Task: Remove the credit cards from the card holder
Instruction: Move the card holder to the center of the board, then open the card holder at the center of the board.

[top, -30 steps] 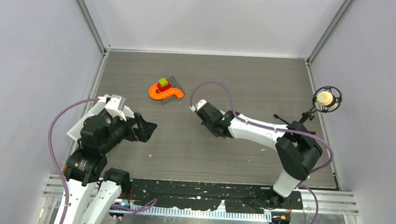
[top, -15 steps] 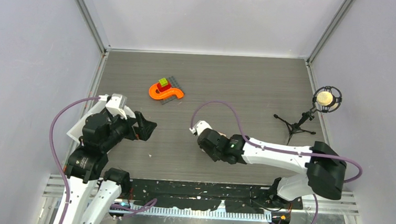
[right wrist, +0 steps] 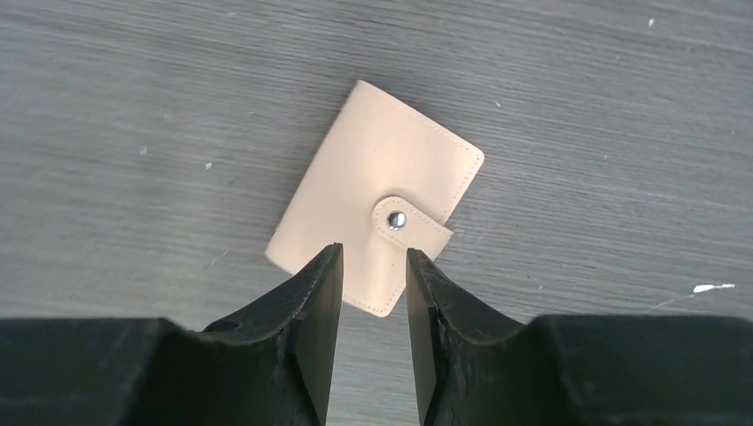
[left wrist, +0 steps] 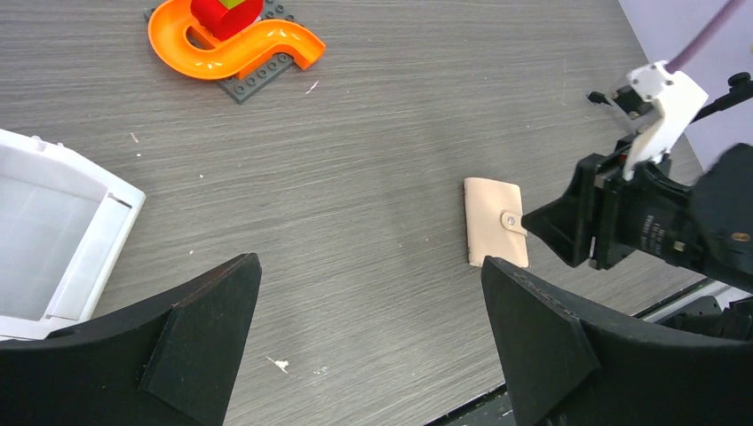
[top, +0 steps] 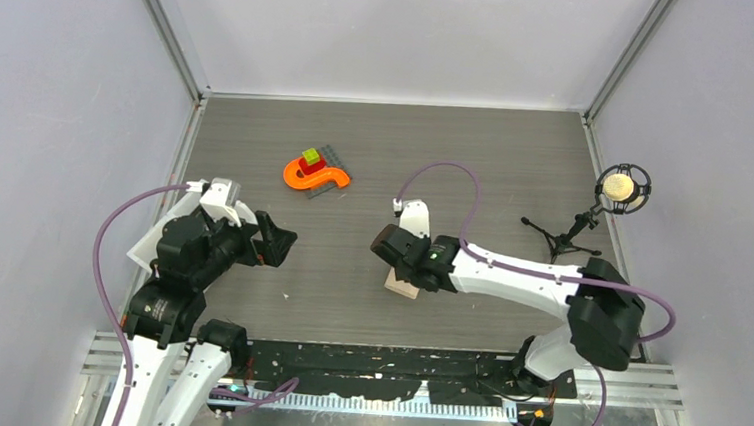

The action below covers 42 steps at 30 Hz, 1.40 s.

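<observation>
Card holder [right wrist: 355, 191] snapped shut on tabletop [right wrist: 133, 106]. Right hand [right wrist: 373, 257], slightly parted and empty, should pinch the snap tab [right wrist: 410, 224] squarely.

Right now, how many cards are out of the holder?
0. The holder lies snapped shut on the table, beneath the right gripper; any cards would be hidden inside.

The card holder [right wrist: 377, 177] lies flat and closed on the grey wood-grain tabletop [right wrist: 133, 106], turned at a slant, its rounded snap tab [right wrist: 424, 233] fastened with a small metal stud [right wrist: 397, 220]. The right pincer [right wrist: 373, 266] hangs over its near edge, the two black fingers [right wrist: 306, 311] parted by a narrow gap through which the beige cover shows; contact cannot be told
</observation>
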Available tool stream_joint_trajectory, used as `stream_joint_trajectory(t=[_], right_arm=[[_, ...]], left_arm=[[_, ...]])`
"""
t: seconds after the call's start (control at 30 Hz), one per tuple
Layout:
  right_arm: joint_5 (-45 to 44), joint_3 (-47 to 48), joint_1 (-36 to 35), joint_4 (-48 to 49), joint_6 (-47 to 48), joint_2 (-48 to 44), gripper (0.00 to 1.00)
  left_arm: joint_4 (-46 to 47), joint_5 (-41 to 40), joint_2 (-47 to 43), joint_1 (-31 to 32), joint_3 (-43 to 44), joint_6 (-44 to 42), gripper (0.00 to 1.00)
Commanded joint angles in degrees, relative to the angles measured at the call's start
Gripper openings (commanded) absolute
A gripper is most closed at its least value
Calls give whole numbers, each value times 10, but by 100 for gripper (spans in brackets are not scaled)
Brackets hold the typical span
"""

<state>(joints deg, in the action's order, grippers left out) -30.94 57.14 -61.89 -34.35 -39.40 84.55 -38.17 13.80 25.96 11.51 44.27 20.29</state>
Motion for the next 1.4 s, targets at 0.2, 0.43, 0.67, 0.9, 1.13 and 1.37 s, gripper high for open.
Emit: stream_joint_trajectory(t=[0.2, 0.43, 0.67, 0.9, 1.13, 1.37], right_arm=[[-10, 10, 35, 17, -132, 83, 39], [0, 8, 35, 22, -140, 116, 40], [-15, -5, 35, 23, -140, 119, 30], [-8, -28, 35, 67, -86, 90, 9], [46, -57, 34, 157, 14, 32, 5], [178, -114, 23, 280, 100, -10, 5]], left_arm=[[2, -6, -11, -2, 17, -13, 99], [2, -5, -8, -3, 17, -13, 99], [1, -6, -2, -2, 18, -13, 99], [-1, -10, 4, -2, 18, -13, 99], [-16, -1, 24, 0, 23, -11, 99], [-59, 22, 61, 30, 14, 32, 93]])
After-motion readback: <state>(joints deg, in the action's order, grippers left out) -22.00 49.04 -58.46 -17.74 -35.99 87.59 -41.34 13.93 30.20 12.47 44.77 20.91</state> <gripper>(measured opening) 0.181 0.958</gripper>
